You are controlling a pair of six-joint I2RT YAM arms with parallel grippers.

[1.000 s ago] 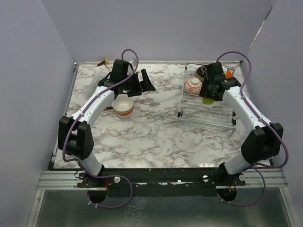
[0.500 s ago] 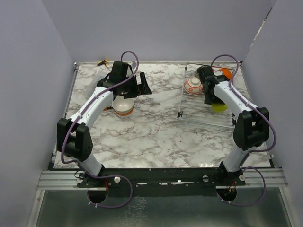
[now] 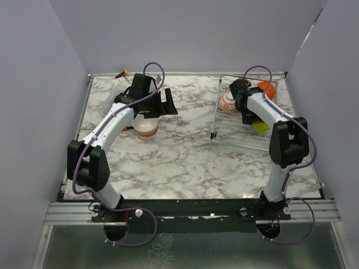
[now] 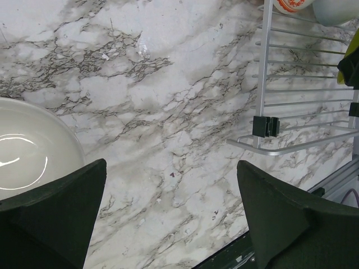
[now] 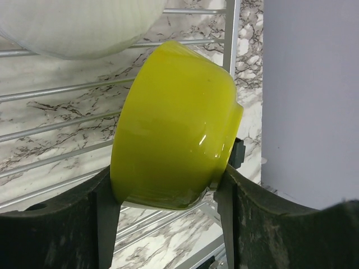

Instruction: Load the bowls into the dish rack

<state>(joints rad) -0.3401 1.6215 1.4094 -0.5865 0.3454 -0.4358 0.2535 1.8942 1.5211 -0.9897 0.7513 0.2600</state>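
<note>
- Progress: dish rack point(image 3: 233, 137) at the table's point(image 3: 185, 162) far right corner holds an orange-patterned bowl point(image 3: 228, 101), an orange bowl point(image 3: 267, 88) and a pale bowl point(image 5: 78, 22). The arm may hide others.
- Outstanding: lime green bowl point(image 5: 174, 129) is not yet set down. A white bowl with orange band point(image 3: 146, 126) stands on the marble toward the far left, well apart from the rack.
- Right arm: extended over the rack's right side. The right gripper point(image 5: 165, 168) clamps the green bowl, tipped on its side over the bars; contact with them cannot be judged.
- Left arm: reaches toward the far left. The left gripper point(image 4: 171, 168) is spread wide and empty, poised just beside the banded bowl.
</note>
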